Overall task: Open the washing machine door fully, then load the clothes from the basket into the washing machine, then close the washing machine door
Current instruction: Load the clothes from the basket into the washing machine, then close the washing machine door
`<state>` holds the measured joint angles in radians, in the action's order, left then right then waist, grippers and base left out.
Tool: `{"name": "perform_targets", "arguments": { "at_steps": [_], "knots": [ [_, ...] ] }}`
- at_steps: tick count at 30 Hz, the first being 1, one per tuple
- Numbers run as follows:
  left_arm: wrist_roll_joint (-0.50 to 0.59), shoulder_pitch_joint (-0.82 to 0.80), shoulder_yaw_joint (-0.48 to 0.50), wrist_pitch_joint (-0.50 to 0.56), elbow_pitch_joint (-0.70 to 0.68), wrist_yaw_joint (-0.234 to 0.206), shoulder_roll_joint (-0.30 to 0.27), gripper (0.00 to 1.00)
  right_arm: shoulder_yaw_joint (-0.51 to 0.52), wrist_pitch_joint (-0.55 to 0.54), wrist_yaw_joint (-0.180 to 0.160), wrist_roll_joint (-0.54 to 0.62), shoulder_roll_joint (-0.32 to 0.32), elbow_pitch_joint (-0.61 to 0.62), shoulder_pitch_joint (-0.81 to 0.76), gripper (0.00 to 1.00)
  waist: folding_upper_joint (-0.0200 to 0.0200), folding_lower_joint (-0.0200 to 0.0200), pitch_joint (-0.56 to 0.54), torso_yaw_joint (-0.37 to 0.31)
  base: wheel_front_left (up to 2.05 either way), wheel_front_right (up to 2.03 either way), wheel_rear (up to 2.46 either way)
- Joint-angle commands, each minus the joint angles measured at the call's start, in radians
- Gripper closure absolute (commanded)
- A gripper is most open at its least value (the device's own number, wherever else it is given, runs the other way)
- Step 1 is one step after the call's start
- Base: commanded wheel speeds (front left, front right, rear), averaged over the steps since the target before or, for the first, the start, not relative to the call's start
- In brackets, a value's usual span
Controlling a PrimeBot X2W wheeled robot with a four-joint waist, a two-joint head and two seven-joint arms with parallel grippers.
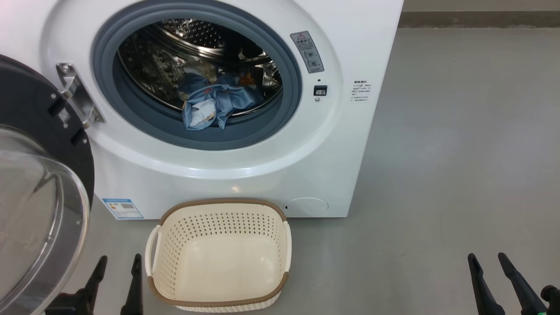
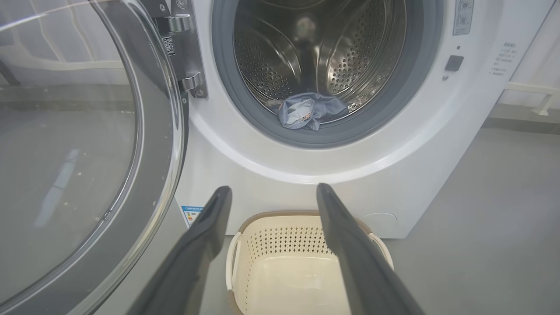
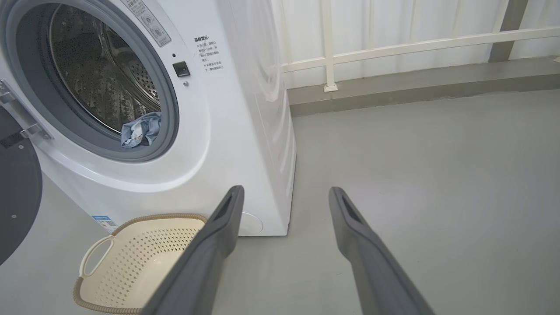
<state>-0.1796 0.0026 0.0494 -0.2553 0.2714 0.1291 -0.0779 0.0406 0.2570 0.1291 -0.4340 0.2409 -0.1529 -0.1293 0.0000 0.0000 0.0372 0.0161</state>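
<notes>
Glossy black-rimmed door [image 1: 35,183] hangs open left of the washer [image 1: 218,175], with the clothes [image 1: 216,103] inside. It is stiff, hinged and probably heavy, so push its outer rim. Left pincer [image 1: 120,262] and right pincer [image 1: 486,260] are spread and empty.

Grey floor [image 3: 437,175], white railing [image 3: 328,43] above a low kerb [image 3: 415,85]

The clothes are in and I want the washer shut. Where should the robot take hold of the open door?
Take the washing machine door by its rim at the free edge near the left gripper, farthest from the hinge, coming from its outer side, the robot's left. The bulging glass bowl looks too smooth to grip, and the far edge likely swings it easiest.
</notes>
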Motion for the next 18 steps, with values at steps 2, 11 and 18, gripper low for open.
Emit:
{"name": "perform_targets", "arguments": {
  "at_steps": [2,11,18],
  "knots": [
    [0.014,-0.014,0.041,-0.006,-0.034,0.002,-0.010,0.00,-0.015,0.005,0.002,-0.001,0.020,0.028,-0.005,0.00,0.0000,0.0000,0.003,0.002,0.00,0.00,0.00],
    [0.004,-0.022,0.035,-0.006,-0.050,0.002,-0.008,0.00,-0.011,0.005,0.002,0.002,0.015,0.030,0.000,0.00,0.0000,0.0000,0.010,0.000,0.00,0.00,0.00],
    [0.005,-0.024,0.033,-0.006,-0.051,0.002,-0.010,0.00,-0.008,0.005,0.002,0.002,0.011,0.030,0.001,0.00,0.0000,0.0000,0.013,0.001,-0.02,0.02,0.00]
  ]
}}
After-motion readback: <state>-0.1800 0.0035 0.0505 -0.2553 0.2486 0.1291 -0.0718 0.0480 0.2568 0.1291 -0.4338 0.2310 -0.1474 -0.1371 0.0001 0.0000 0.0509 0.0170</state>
